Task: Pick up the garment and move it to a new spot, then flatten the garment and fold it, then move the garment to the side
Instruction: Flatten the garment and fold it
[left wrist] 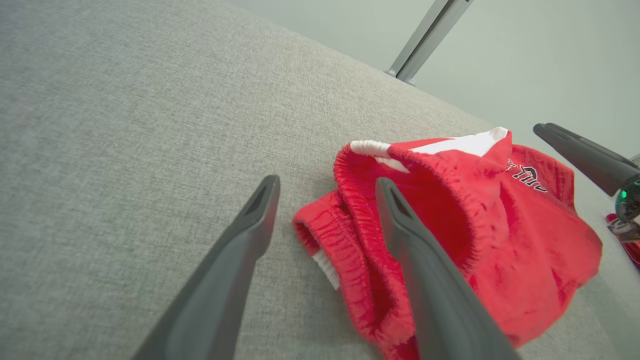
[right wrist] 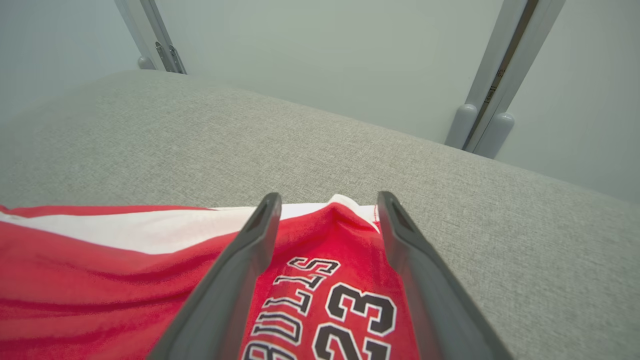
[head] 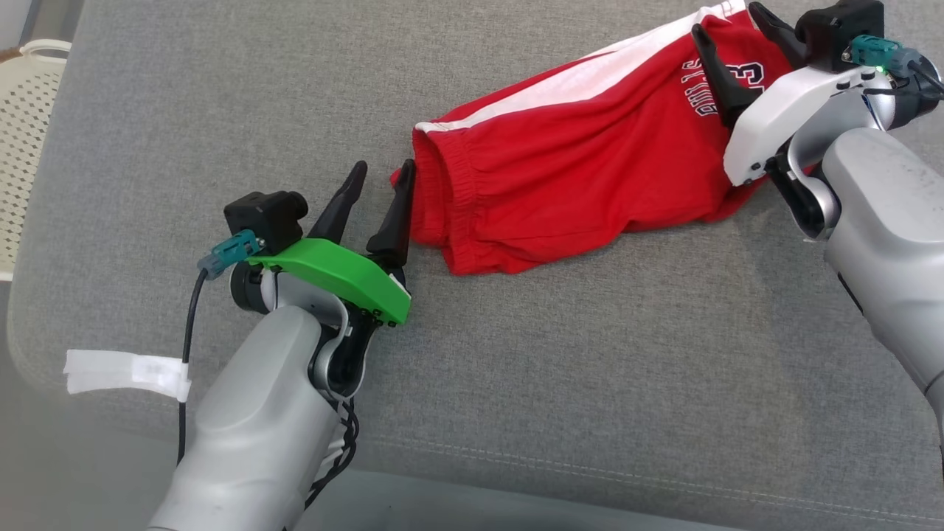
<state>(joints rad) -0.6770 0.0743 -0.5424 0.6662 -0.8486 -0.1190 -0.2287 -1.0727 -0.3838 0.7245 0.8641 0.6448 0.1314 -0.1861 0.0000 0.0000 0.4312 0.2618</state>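
This looks like a plain indoor test room set up with home furniture, not a lived-in home, though the pictures do not settle it. The landmark is a broad grey upholstered seat (head: 516,383) with coarse woven fabric, rounded edges and a stitched seam (head: 590,472) along its near side. Red sports shorts (head: 560,184) lie on the seat, towards its far right. Just past the seat's left edge stands a white perforated plastic basket (head: 29,110), of the laundry kind. Beyond the seat's far edge rise bare, pale grey-green walls (right wrist: 325,60), and slim metal posts (right wrist: 492,90) stand against them. Below the seat's near edge the floor (head: 74,457) is smooth and pale.
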